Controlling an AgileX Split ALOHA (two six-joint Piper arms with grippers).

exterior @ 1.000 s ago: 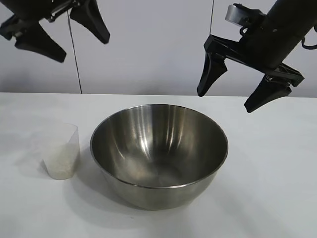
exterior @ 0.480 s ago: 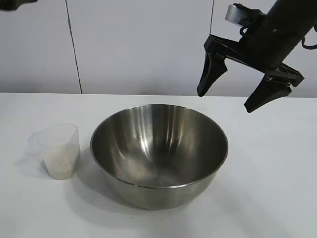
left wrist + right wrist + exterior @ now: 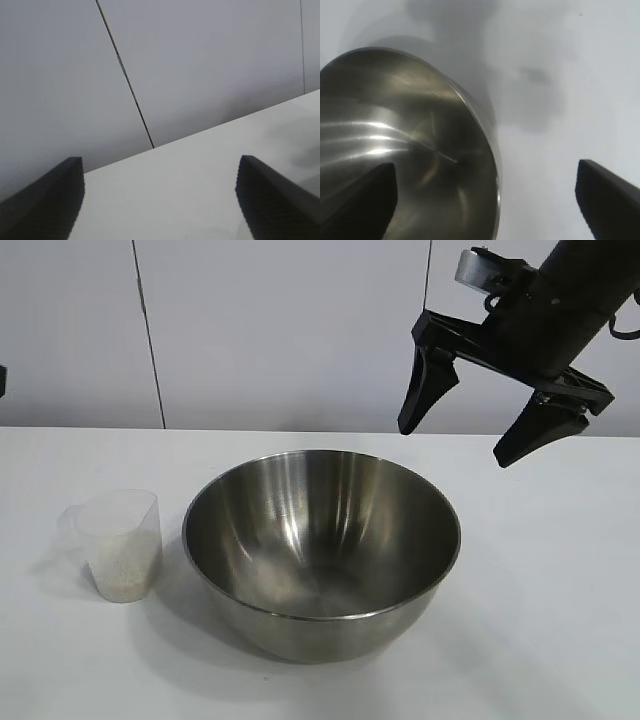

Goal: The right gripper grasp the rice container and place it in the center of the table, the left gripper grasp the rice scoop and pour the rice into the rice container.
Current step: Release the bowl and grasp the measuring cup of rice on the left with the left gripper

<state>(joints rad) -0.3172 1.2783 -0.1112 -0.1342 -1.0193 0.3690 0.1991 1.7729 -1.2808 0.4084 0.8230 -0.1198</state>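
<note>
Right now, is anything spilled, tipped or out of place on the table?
Nothing stands out. The rice scoop stands upright, apart from the rice container, with the rice still inside it. No grains show on the table. The right gripper hangs open above the container's far right side.

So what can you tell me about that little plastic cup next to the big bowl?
The rice scoop is a small see-through plastic measuring cup with a pour spout at its rim. It stands upright on the white table, just left of the steel bowl in the exterior view, close but not touching. White rice fills its lower part. No hand touches it.
</note>
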